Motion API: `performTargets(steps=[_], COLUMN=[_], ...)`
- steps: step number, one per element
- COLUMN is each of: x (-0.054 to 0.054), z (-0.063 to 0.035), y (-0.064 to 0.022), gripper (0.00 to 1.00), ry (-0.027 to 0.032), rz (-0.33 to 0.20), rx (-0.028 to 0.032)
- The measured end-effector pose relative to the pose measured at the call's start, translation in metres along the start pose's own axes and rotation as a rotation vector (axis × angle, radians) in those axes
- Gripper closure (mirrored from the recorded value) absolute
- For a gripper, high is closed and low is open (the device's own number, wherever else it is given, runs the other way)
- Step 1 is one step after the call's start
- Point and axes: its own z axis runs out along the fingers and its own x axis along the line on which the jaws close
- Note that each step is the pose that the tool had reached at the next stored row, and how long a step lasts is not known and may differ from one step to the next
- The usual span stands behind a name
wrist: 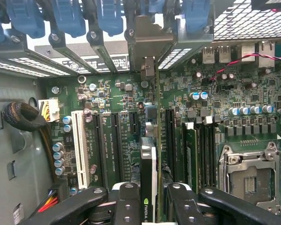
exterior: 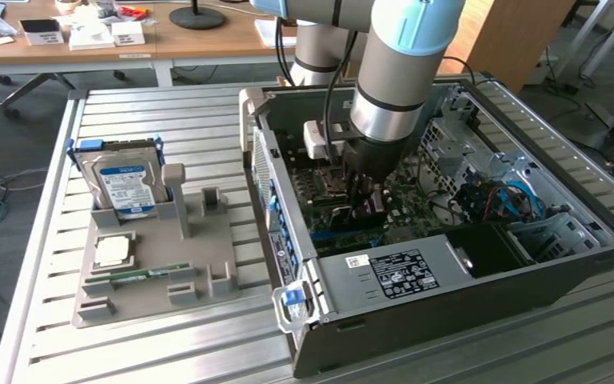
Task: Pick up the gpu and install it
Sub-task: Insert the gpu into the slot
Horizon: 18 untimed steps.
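In the wrist view the gpu is seen edge-on: a thin green board with a black cooler bearing a logo. My gripper is shut on it, one black finger on each side. Its silvery bracket reaches the rear slot openings of the case. The card stands upright over the motherboard, in line with the black expansion slots; I cannot tell whether its edge sits in a slot. In the exterior view my gripper is deep inside the open computer case, and the arm hides most of the card.
Blue slot latches line the case's rear wall. RAM and the CPU socket lie beside the card. Outside the case, a grey holder carries a blue-labelled hard drive, a CPU and a RAM stick. The power supply fills the case's near corner.
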Motion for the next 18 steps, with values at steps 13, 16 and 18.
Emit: performTargets(steps=[13, 16, 18], x=[-0.0002, -0.0002, -0.0002], z=[-0.0017, -0.0018, -0.0018], y=[-0.0001, -0.0001, -0.0001], gripper=[0.73, 0.73, 0.73], ry=[-0.0011, -0.0008, -0.0009], rz=[0.0, 0.0, 0.0], rx=[-0.0001, -0.0001, -0.0001])
